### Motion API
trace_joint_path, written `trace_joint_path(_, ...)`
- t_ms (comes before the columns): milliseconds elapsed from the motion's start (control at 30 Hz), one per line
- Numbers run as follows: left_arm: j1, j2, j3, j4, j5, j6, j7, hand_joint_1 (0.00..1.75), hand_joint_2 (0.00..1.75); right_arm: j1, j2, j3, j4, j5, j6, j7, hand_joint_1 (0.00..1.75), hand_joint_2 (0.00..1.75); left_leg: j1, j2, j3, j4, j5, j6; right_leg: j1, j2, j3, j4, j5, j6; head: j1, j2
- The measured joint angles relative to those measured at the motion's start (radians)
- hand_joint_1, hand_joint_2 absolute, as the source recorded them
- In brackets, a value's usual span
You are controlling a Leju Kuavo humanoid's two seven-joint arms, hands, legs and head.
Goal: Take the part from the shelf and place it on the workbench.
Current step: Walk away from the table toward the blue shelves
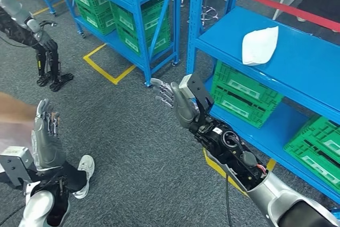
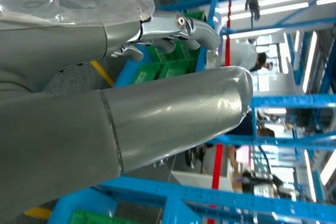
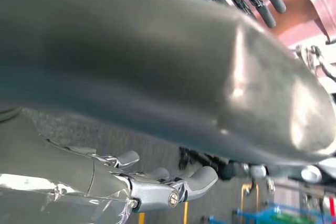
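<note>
I see the white part (image 1: 260, 44) lying on the blue shelf (image 1: 304, 62), well right of my empty, spread right hand (image 1: 166, 92). My left hand (image 1: 44, 131) is empty too. Reaching blindly could clip the shelf's upright.

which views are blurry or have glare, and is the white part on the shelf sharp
Head view: the white part on the blue shelf is sharp; a blurred person's arm enters at left. Left wrist view: the thumb is close, background ceiling lights glare. Right wrist view: the thumb is soft, with a highlight.
</note>
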Motion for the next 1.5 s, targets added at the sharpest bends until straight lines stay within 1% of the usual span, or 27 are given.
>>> trace_joint_path(33,-0.001,0.0,0.0,0.0,0.0,0.0,0.0,0.0,0.0,0.0,0.0,0.0,0.0,0.0,0.0,0.0,0.0,0.0,-0.001,-0.018,0.028,-0.062,0.022,0.004,-0.001,0.011,-0.002,0.001,0.001,0.003,0.0,0.0)
trace_joint_path(100,-0.004,0.0,0.0,0.0,0.0,-0.001,0.0,0.0,0.0,0.002,0.0,0.0,0.0,0.0,0.0,0.0,0.0,0.0,-0.004,-0.036,0.05,-0.113,0.031,0.007,-0.005,0.03,-0.008,0.0,0.002,0.012,0.0,0.0)
trace_joint_path(167,-0.005,0.0,0.0,0.0,0.0,-0.001,0.0,0.0,0.0,0.004,-0.001,0.0,-0.001,0.0,0.0,0.0,0.0,0.0,-0.003,-0.012,0.056,-0.123,0.035,0.011,-0.008,0.041,-0.012,-0.002,0.004,0.024,-0.001,0.0)
trace_joint_path(233,-0.007,-0.001,0.0,0.0,0.0,-0.002,-0.001,0.0,0.0,0.003,-0.002,-0.002,-0.001,0.0,-0.001,0.0,0.0,0.0,0.002,0.011,0.065,-0.138,0.04,0.019,-0.004,0.0,-0.028,0.034,-0.023,0.034,0.007,0.0)
trace_joint_path(300,-0.007,-0.002,0.0,0.0,0.0,-0.003,-0.002,0.0,0.0,0.002,-0.003,-0.003,-0.001,0.0,-0.003,-0.001,0.0,0.0,0.002,0.033,0.07,-0.144,0.041,0.024,-0.004,-0.056,-0.08,0.152,-0.089,0.043,0.018,0.0)
trace_joint_path(367,-0.006,-0.002,0.0,0.001,0.0,-0.004,-0.004,0.0,0.0,0.005,-0.003,-0.003,0.0,0.0,-0.005,-0.001,0.0,0.0,0.002,0.058,0.071,-0.143,0.038,0.025,-0.01,-0.073,-0.139,0.276,-0.139,0.053,0.025,0.0)
trace_joint_path(400,-0.006,-0.002,0.0,0.001,0.0,-0.004,-0.005,0.0,0.0,0.007,-0.003,-0.003,0.0,-0.001,-0.007,-0.001,0.0,0.0,0.002,0.069,0.071,-0.143,0.036,0.023,-0.014,-0.077,-0.147,0.294,-0.137,0.057,0.028,0.0)
trace_joint_path(433,-0.006,-0.002,0.0,0.001,0.0,-0.005,-0.006,0.0,0.0,0.008,-0.003,-0.003,0.0,-0.002,-0.007,-0.001,0.0,0.0,0.003,0.08,0.072,-0.141,0.034,0.021,-0.018,-0.082,-0.133,0.267,-0.115,0.061,0.032,0.0)
trace_joint_path(500,-0.006,-0.002,0.0,0.002,0.0,-0.006,-0.01,0.0,0.0,0.008,-0.003,-0.003,0.0,-0.003,-0.008,-0.002,0.0,0.0,0.006,0.099,0.076,-0.135,0.026,0.011,-0.022,-0.112,-0.06,0.125,-0.048,0.067,0.038,0.0)
trace_joint_path(567,-0.006,-0.002,0.0,0.002,0.0,-0.006,-0.013,0.0,0.0,0.007,-0.003,-0.002,0.0,-0.004,-0.008,-0.004,0.0,0.0,0.003,0.113,0.077,-0.126,0.018,0.0,-0.017,-0.136,-0.008,0.02,-0.013,0.06,0.044,0.0)
trace_joint_path(600,-0.007,-0.003,0.0,0.002,-0.001,-0.007,-0.014,0.0,0.0,0.007,-0.003,-0.002,0.0,-0.004,-0.008,-0.004,0.0,0.0,0.001,0.119,0.077,-0.123,0.015,-0.005,-0.014,-0.137,-0.003,0.005,-0.013,0.053,0.043,0.0)
trace_joint_path(667,-0.007,-0.003,0.0,0.002,-0.002,-0.008,-0.015,0.0,0.0,0.006,-0.004,-0.002,0.0,-0.004,-0.008,-0.007,0.0,0.0,0.001,0.134,0.078,-0.121,0.012,-0.013,-0.01,-0.114,-0.004,0.005,-0.011,0.035,0.038,0.0)
trace_joint_path(733,-0.008,-0.004,0.0,0.002,-0.002,-0.009,-0.016,0.0,0.0,0.004,-0.005,-0.003,0.0,-0.005,-0.008,-0.01,0.0,0.0,0.007,0.117,0.069,-0.092,-0.011,-0.023,-0.011,-0.094,-0.002,0.003,-0.007,0.022,0.033,0.0)
trace_joint_path(767,-0.008,-0.004,0.0,0.002,-0.002,-0.009,-0.017,0.0,0.0,0.002,-0.005,-0.003,-0.001,-0.005,-0.008,-0.011,0.0,0.0,0.009,0.095,0.05,-0.047,-0.038,-0.026,-0.013,-0.085,0.0,0.001,-0.006,0.017,0.028,0.0)
trace_joint_path(833,-0.007,-0.004,0.0,0.002,-0.003,-0.009,-0.017,0.0,0.0,0.001,-0.005,-0.001,-0.001,-0.005,-0.007,-0.012,0.0,0.0,0.011,0.053,-0.021,0.098,-0.103,-0.028,-0.012,-0.067,0.0,0.001,-0.005,0.009,0.014,0.0)
trace_joint_path(900,-0.004,-0.004,0.0,0.003,-0.002,-0.009,-0.017,0.0,0.0,0.002,-0.005,0.001,0.0,-0.005,-0.007,-0.012,0.0,0.0,0.01,0.042,-0.082,0.202,-0.128,-0.025,-0.009,-0.044,0.0,0.001,-0.005,0.006,0.006,0.0)
trace_joint_path(933,-0.004,-0.003,0.0,0.003,-0.002,-0.009,-0.017,0.0,0.0,0.002,-0.005,0.001,0.0,-0.005,-0.007,-0.012,0.0,0.0,0.009,0.039,-0.086,0.197,-0.11,-0.021,-0.007,-0.031,0.0,0.001,-0.005,0.006,0.004,0.0)
trace_joint_path(967,-0.004,-0.003,0.0,0.004,-0.002,-0.009,-0.017,0.0,0.0,0.001,-0.005,0.002,0.0,-0.005,-0.007,-0.012,0.0,0.0,0.007,0.034,-0.069,0.149,-0.075,-0.015,-0.007,-0.018,0.001,0.001,-0.005,0.006,0.003,0.0)
trace_joint_path(1033,-0.005,-0.002,0.0,0.004,-0.002,-0.009,-0.017,0.0,0.0,0.001,-0.005,0.002,0.0,-0.005,-0.007,-0.013,0.0,0.0,0.004,0.002,-0.002,-0.006,0.001,-0.001,-0.006,0.006,0.002,0.001,-0.005,0.007,0.001,0.0)
trace_joint_path(1067,-0.006,-0.002,0.0,0.004,-0.003,-0.009,-0.017,0.0,0.0,0.0,-0.005,0.002,0.0,-0.005,-0.007,-0.013,0.0,0.0,0.003,-0.014,0.025,-0.067,0.023,0.004,-0.006,0.017,0.0,0.001,-0.005,0.009,0.001,0.0)
trace_joint_path(1133,-0.007,-0.002,0.0,0.004,-0.003,-0.009,-0.017,0.0,0.0,0.001,-0.005,0.003,0.001,-0.005,-0.007,-0.014,0.0,0.0,-0.001,-0.023,0.045,-0.111,0.03,0.008,-0.01,0.036,-0.005,0.0,-0.004,0.018,0.001,0.0)
trace_joint_path(1200,-0.009,-0.002,0.0,0.004,-0.003,-0.009,-0.017,0.0,0.0,0.001,-0.005,0.003,0.001,-0.005,-0.006,-0.015,0.0,0.0,-0.001,-0.002,0.05,-0.119,0.032,0.013,-0.014,0.046,-0.008,-0.001,-0.003,0.03,0.001,0.0)
trace_joint_path(1267,-0.01,-0.003,0.0,0.003,-0.002,-0.009,-0.018,0.0,0.0,-0.002,-0.006,0.003,0.001,-0.005,-0.006,-0.016,0.0,0.0,0.004,0.021,0.06,-0.133,0.036,0.021,-0.009,0.004,-0.025,0.038,-0.032,0.039,0.009,0.0)
trace_joint_path(1333,-0.009,-0.004,0.0,0.004,-0.002,-0.009,-0.019,0.0,0.0,-0.005,-0.006,0.004,0.002,-0.008,-0.006,-0.017,0.0,0.0,0.004,0.043,0.066,-0.139,0.037,0.027,-0.007,-0.055,-0.079,0.16,-0.097,0.046,0.021,0.0)
trace_joint_path(1400,-0.007,-0.004,0.0,0.004,-0.001,-0.009,-0.019,0.0,0.0,-0.005,-0.006,0.005,0.004,-0.013,-0.006,-0.017,0.0,0.0,0.004,0.065,0.067,-0.138,0.034,0.028,-0.012,-0.074,-0.138,0.283,-0.142,0.052,0.028,0.0)
trace_joint_path(1433,-0.007,-0.004,0.0,0.005,0.0,-0.009,-0.019,0.0,0.0,-0.004,-0.006,0.005,0.006,-0.015,-0.006,-0.017,0.0,0.0,0.004,0.075,0.068,-0.137,0.033,0.027,-0.015,-0.077,-0.147,0.3,-0.139,0.056,0.031,0.0)
trace_joint_path(1500,-0.007,-0.004,0.0,0.005,0.0,-0.009,-0.019,0.0,0.0,-0.005,-0.006,0.006,0.008,-0.016,-0.006,-0.017,0.0,0.0,0.007,0.094,0.071,-0.134,0.027,0.021,-0.02,-0.091,-0.103,0.212,-0.08,0.061,0.037,0.0)
